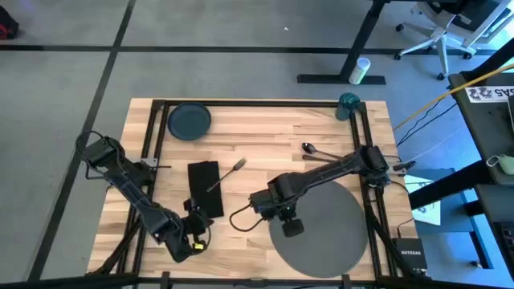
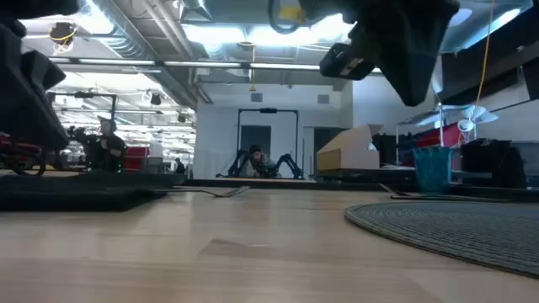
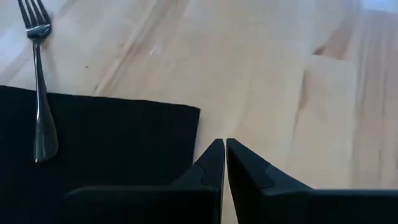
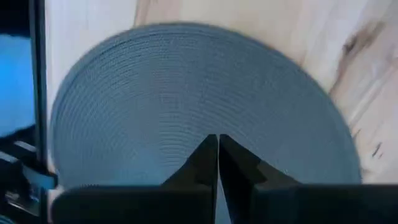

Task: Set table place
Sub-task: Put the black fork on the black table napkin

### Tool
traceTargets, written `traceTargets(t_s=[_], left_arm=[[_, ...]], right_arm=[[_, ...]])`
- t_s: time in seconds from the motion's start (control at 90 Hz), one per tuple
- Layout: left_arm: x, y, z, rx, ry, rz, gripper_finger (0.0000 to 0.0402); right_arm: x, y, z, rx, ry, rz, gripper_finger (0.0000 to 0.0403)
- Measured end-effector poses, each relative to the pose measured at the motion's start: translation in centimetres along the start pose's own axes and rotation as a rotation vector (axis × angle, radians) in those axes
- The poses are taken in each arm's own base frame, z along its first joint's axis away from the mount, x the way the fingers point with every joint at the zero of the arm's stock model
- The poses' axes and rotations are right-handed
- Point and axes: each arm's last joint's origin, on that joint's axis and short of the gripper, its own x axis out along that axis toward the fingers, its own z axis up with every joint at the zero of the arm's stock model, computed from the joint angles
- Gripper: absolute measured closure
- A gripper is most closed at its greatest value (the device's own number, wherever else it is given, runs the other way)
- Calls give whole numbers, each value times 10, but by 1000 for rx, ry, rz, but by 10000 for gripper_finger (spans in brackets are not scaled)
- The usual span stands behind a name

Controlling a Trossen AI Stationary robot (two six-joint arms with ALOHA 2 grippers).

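Grey woven placemat (image 1: 321, 225) lies flat on the table (image 1: 257, 136), filling the near right corner, with its rim close to the right rail. Over its left edge hangs the right gripper (image 1: 291, 227), and the right wrist view shows it plainly: the two dark fingers (image 4: 208, 158) are pressed tip to tip with only a hairline between them, nothing caught there, the placemat spread out ahead. The low view shows that arm's bulk overhead and the placemat's ribbed rim (image 2: 446, 227) lying flat on the wood.

Across on the near left side, the left gripper (image 1: 193, 241) sits low by the near end of the black napkin (image 1: 206, 189). Its fingers (image 3: 214, 165) are closed as well, tips all but touching, and they hold nothing; they point at bare wood just beside the napkin's corner (image 3: 99, 149).

The fork (image 1: 228, 174) lies slanted, handle end resting on the napkin, tines out on the wood towards the table's middle. The dark blue-grey plate (image 1: 189, 121) sits alone at the far left corner, well apart from the placemat. A spoon (image 1: 315, 149) lies near the right rail, partly under the right arm, and another piece of cutlery seems to lie beside it, though that cannot be made out. The teal cup (image 1: 348, 104) stands upright at the far right corner.
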Motion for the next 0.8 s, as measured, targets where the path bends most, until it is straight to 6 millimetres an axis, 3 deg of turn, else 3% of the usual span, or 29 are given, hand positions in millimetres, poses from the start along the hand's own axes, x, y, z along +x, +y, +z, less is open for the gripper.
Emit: traceTargets(t_s=[0.3,0.456,0.8], left_arm=[[18,12,15,21,96,6,402],[25,19,23,52,111,21,402],[7,31,49,119,27,44,402]], right_arm=[[-3,-2,24,-315,-219,-167,403],[-13,-3,33,-416,-327,-298,403],[-82,9,24,-529,-555,-635,403]])
